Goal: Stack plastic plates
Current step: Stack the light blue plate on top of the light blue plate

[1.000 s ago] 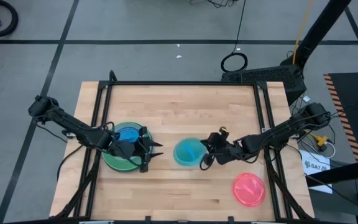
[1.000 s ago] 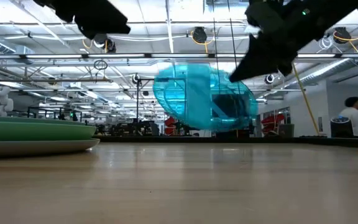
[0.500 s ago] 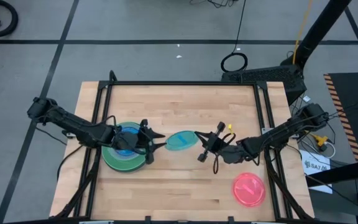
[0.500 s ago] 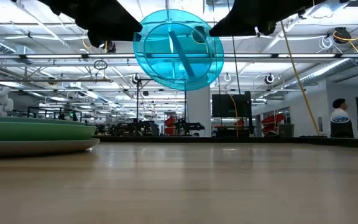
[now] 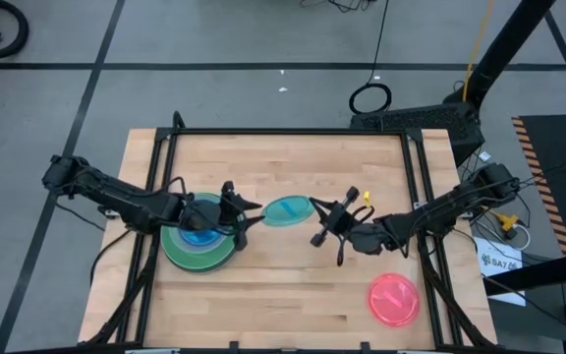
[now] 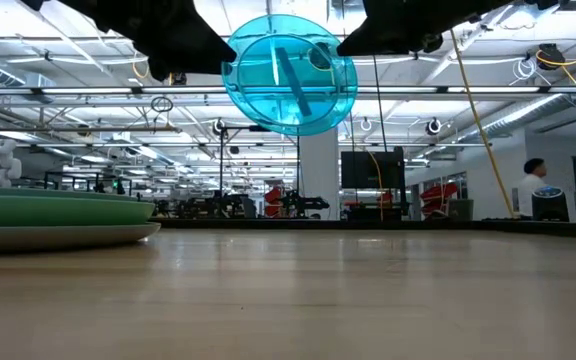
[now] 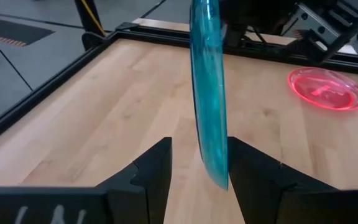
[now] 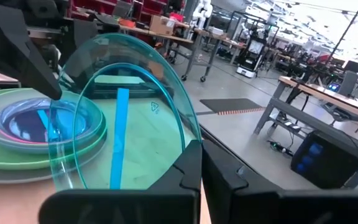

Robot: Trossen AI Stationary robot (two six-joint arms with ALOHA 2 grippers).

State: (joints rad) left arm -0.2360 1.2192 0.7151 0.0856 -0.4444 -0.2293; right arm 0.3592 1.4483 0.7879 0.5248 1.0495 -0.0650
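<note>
On the table's left we are building the stack (image 5: pixel 198 246), its large green plate (image 5: pixel 177 254) near the bottom. Our left gripper (image 5: pixel 252 214) is waiting open astride the cyan plate (image 5: pixel 287 210), which is hanging on edge in mid-air. Our right gripper (image 5: pixel 317 214) is pinching its rim. It looks light, stiff and slippery, so we are taking it by the rim. A pink plate (image 5: pixel 393 299) is waiting at the right.

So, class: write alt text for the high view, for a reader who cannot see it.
A translucent cyan plate hangs in mid-air between the right gripper, which holds its edge, and the open left gripper. A stack of plates sits under the left arm; a pink plate lies alone.
</note>
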